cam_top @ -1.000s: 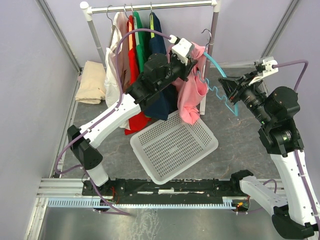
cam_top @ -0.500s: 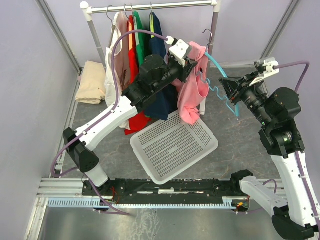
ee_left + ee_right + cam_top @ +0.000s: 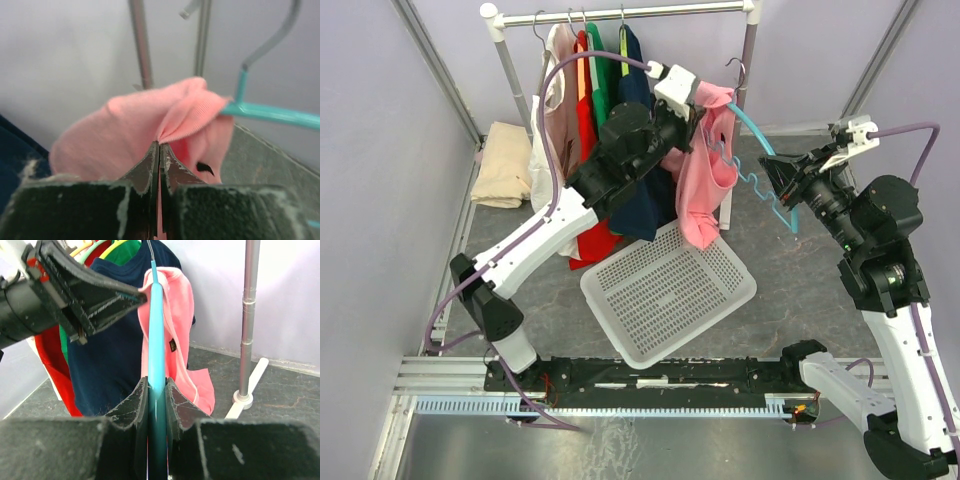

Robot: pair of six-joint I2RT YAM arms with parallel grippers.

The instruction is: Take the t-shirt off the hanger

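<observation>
Left wrist: pink t-shirt [image 3: 125, 130], one fold tight inside left pincer [image 3: 159, 146]

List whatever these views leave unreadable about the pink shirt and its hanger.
- Top external: how much of the pink t-shirt hangs on the teal hanger; the shirt's own folds and the left gripper cover that spot.
- Left wrist: the top of the hook, cut off by the upper edge; the black label, too blurred to read.
- Right wrist: the hanger's lower end, buried between the right gripper fingers.
</observation>
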